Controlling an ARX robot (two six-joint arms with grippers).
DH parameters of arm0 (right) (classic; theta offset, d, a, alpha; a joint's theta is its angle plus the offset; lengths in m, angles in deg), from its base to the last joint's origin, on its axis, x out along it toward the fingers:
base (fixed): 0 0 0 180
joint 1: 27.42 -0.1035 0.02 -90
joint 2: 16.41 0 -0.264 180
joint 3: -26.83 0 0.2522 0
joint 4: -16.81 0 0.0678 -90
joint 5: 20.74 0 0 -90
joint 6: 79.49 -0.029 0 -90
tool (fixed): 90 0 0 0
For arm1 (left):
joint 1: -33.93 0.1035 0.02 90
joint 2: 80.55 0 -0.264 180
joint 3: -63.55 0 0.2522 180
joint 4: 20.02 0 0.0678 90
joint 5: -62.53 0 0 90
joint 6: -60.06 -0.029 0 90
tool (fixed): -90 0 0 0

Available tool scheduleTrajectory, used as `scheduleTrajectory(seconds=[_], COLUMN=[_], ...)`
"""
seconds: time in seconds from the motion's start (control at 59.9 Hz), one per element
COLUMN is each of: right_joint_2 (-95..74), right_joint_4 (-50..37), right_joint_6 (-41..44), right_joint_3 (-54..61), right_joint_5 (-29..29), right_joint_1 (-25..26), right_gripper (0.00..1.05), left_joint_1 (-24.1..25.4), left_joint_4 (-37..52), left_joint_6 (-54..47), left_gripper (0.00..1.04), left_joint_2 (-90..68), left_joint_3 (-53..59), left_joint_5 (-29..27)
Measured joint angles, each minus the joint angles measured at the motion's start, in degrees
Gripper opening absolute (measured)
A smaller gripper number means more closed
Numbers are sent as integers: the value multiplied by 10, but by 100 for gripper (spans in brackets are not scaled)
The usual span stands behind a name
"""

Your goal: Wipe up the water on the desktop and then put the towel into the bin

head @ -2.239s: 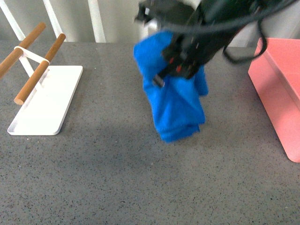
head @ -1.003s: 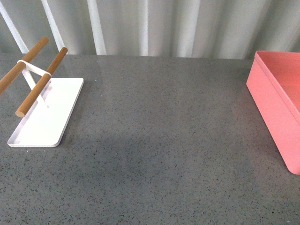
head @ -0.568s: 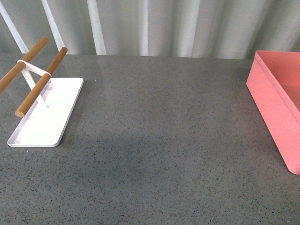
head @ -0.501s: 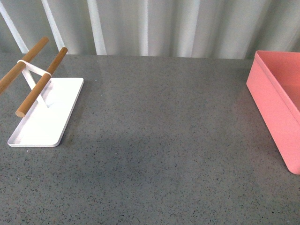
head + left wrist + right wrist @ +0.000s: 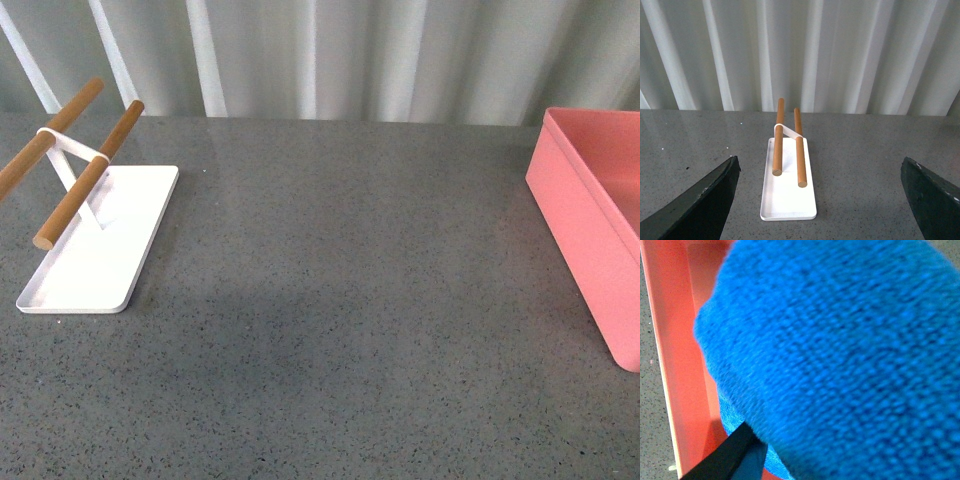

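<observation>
The left gripper [image 5: 820, 200] stood with its jaws spread wide apart, empty, its two dark fingers [image 5: 700, 205] at the edges of its wrist view. Of the right gripper only one dark fingertip [image 5: 732, 455] showed, pressed against the towel [image 5: 840, 355]. Neither arm appeared in the front view.

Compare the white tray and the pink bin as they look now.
The white tray is flat and shallow, with two wooden rods raised above it; the bin is deep, straight-walled and salmon-pink. The tray holds nothing else; the bin has the towel over it. Both are rectangular and rest on the desktop.
</observation>
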Motion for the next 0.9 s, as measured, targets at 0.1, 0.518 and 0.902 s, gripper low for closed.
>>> scheduleTrajectory(seconds=[0.1, 0.518, 0.902], right_joint_2=[0, 2, 116], right_joint_4=[0, 0, -547], right_joint_6=[0, -1, -58], right_joint_3=[0, 0, 309], right_joint_5=[0, 0, -202], right_joint_1=[0, 0, -4], right_gripper=[80, 98, 68], left_joint_1=[0, 0, 0], left_joint_4=[0, 0, 0], left_joint_6=[0, 0, 0], left_gripper=[98, 98, 98], left_joint_2=[0, 0, 0], left_joint_3=[0, 0, 0], left_joint_5=[0, 0, 0])
